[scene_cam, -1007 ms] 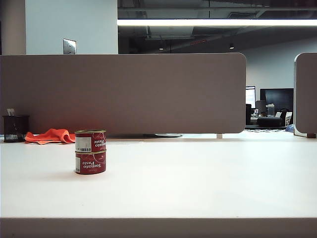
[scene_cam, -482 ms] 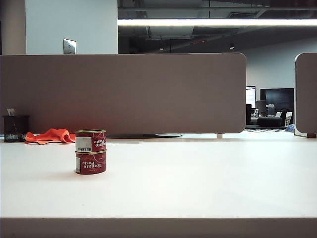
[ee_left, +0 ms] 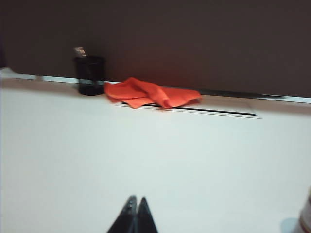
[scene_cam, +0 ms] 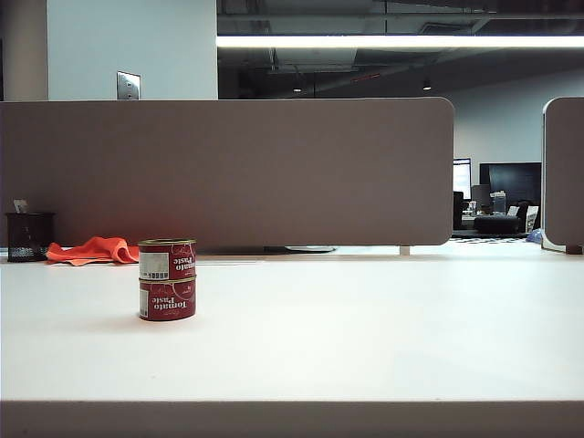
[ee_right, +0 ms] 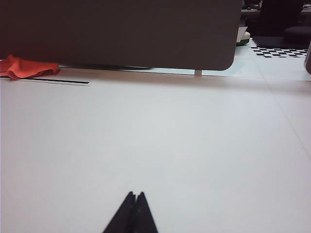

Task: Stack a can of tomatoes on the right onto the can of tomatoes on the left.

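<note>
On the left part of the white table (scene_cam: 365, 328), two red tomato cans stand stacked, the upper can (scene_cam: 166, 259) sitting squarely on the lower can (scene_cam: 167, 299). Neither arm shows in the exterior view. Seen from the left wrist, the left gripper (ee_left: 135, 215) has its jaws pressed together on nothing, well above bare tabletop; a sliver of can (ee_left: 306, 213) shows off to one side, well apart from the fingertips. An orange cloth (ee_left: 150, 94) and a black mesh cup (ee_left: 90, 75) lie beyond, by the gray divider (scene_cam: 228, 173). The right gripper (ee_right: 133, 212) is likewise clenched and empty over bare table, with no can in its view.
</note>
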Available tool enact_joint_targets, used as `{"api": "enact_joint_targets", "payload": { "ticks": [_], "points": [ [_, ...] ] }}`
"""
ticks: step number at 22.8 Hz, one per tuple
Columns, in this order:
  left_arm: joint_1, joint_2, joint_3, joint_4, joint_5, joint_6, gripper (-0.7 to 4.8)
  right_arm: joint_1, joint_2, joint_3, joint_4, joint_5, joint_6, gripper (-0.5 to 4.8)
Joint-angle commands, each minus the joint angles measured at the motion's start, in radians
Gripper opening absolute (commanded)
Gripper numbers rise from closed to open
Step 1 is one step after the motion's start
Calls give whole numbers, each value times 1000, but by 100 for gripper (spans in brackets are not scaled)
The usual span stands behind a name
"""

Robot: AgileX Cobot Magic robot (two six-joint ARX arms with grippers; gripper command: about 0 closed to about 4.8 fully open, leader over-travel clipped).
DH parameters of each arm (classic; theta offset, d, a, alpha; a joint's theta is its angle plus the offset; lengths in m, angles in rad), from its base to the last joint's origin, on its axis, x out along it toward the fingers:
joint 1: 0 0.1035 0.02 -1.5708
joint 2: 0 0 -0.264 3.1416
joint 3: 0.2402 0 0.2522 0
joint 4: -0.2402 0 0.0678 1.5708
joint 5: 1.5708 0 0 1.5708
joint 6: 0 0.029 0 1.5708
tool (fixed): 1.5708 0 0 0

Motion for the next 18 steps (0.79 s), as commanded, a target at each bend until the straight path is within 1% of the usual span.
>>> {"api": "enact_joint_targets", "payload": {
  "ticks": [1, 12, 14, 16, 18],
  "points": [
    [24, 0, 3, 13, 3, -2, -5, 0, -3, -3, 18, 2, -1, -6],
    [27, 0, 3, 13, 3, -2, -5, -2, -3, -3, 18, 2, -1, -6],
    [27, 0, 3, 13, 3, -2, -5, -33, -3, -3, 17, 1, -1, -6],
    [27, 0, 3, 13, 3, -2, -5, -99, -3, -3, 18, 13, -1, -6],
    [27, 0, 3, 13, 3, -2, -5, -155, -3, -3, 19, -16, -1, -6]
  ]
}}
